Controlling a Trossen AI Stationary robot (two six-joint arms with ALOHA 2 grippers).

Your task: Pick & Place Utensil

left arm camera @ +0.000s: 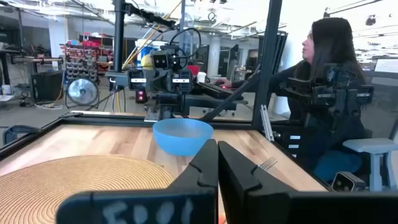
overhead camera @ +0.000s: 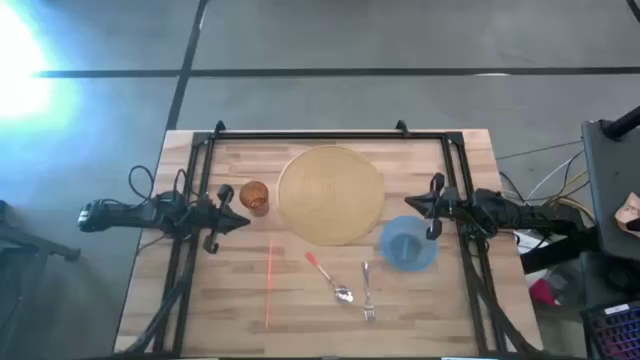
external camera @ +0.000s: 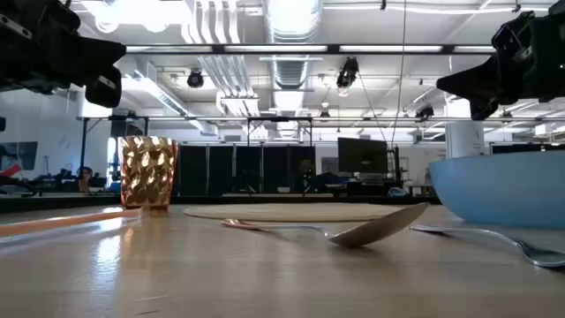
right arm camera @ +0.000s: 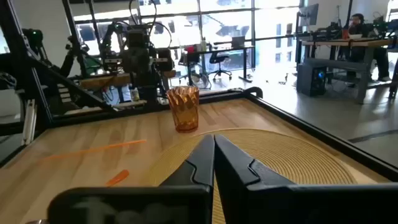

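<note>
Both claws pressed together — left claw (overhead camera: 243,222) by cup (overhead camera: 254,197), right claw (overhead camera: 410,205) by bowl (overhead camera: 408,244); spoon (overhead camera: 329,278), fork (overhead camera: 368,292) untouched on bench (overhead camera: 300,300).

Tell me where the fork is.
In the high view the fork lies near the table's front edge, right of the spoon and just below the blue bowl.

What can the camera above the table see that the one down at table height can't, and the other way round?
Only the overhead view shows the whole wooden table; both views show the orange line on it, and both arms reaching in from the sides, left end effector by the amber cup and right end effector by the blue bowl. Only the low view shows the room behind, with ceiling lights and monitors. Both show the cup, bowl, round woven mat, spoon and fork.
</note>
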